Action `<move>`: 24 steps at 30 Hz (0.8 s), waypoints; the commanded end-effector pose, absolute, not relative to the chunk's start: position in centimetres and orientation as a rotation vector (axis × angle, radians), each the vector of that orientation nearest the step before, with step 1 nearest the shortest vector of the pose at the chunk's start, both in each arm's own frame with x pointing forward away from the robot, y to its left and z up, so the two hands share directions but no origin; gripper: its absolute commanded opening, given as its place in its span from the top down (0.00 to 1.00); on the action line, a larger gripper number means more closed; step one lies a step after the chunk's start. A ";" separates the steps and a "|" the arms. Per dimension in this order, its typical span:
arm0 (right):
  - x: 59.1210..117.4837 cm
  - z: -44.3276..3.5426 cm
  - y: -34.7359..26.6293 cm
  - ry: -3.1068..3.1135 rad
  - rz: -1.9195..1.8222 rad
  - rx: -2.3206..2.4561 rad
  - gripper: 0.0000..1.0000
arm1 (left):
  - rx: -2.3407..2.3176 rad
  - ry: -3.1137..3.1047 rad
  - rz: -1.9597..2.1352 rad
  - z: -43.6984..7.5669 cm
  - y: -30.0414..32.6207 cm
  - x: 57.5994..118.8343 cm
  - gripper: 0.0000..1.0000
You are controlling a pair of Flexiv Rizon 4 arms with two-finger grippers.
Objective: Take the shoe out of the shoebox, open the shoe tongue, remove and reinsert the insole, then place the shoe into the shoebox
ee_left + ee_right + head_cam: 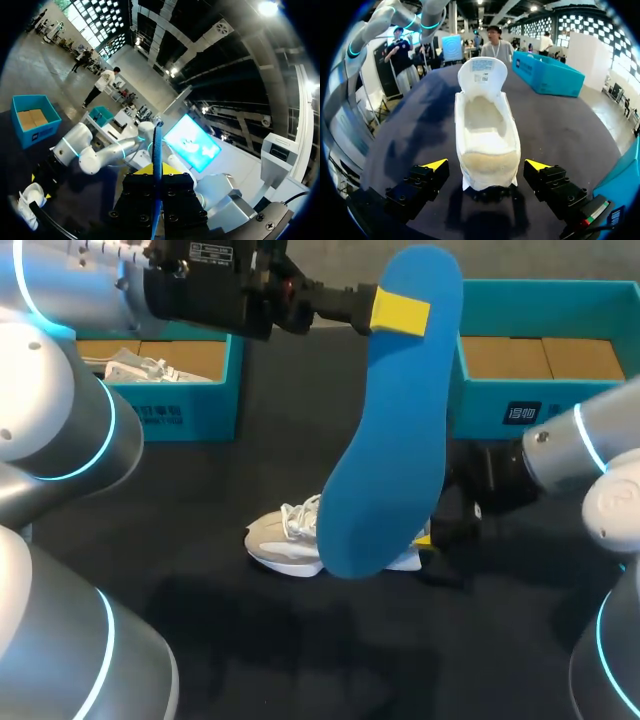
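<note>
While the insole (388, 440) is out: we hold it high over the table, clear of the shoe (290, 540), probably so that it can be lined up for reinsertion.
Left gripper (400, 312): clenched on the blue insole near its upper end; the rest hangs down.
Left arm: comes in level from the left, above the left shoebox (190, 410).
Right gripper (486, 165): released, with fingers flanking the heel without touching it, likely ready to steady it.
Right arm: low, reaching in behind the heel.
Shoe: upright on the dark table (200, 640), tongue (482, 75) raised, its opening bare, in front of both boxes.
</note>
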State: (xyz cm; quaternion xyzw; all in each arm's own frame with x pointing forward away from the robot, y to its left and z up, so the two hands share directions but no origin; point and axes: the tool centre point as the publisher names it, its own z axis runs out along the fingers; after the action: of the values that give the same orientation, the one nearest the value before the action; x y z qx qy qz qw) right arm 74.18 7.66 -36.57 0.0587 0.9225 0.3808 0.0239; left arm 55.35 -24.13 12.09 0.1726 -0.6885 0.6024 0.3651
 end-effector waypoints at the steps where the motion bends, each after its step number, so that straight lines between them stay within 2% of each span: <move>1: 74.2 -35.3 7.6 3.039 0.681 0.184 0.00 | 0.447 -1.769 1.552 11.9 -24.1 55.2 1.00; 15: 75.2 -33.7 8.3 3.126 0.187 0.166 0.00 | 0.447 -1.769 1.552 11.9 -24.1 55.2 1.00; 24: 76.5 -34.3 9.2 3.151 0.051 0.132 0.00 | 0.447 -1.769 1.552 11.9 -24.1 55.2 1.00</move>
State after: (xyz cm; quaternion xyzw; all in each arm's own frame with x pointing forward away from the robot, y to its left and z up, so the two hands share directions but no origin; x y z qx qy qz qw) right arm 75.75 8.36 -33.73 0.0417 0.9814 0.1874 0.0045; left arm 55.35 -24.13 12.09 0.1726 -0.6884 0.6025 0.3651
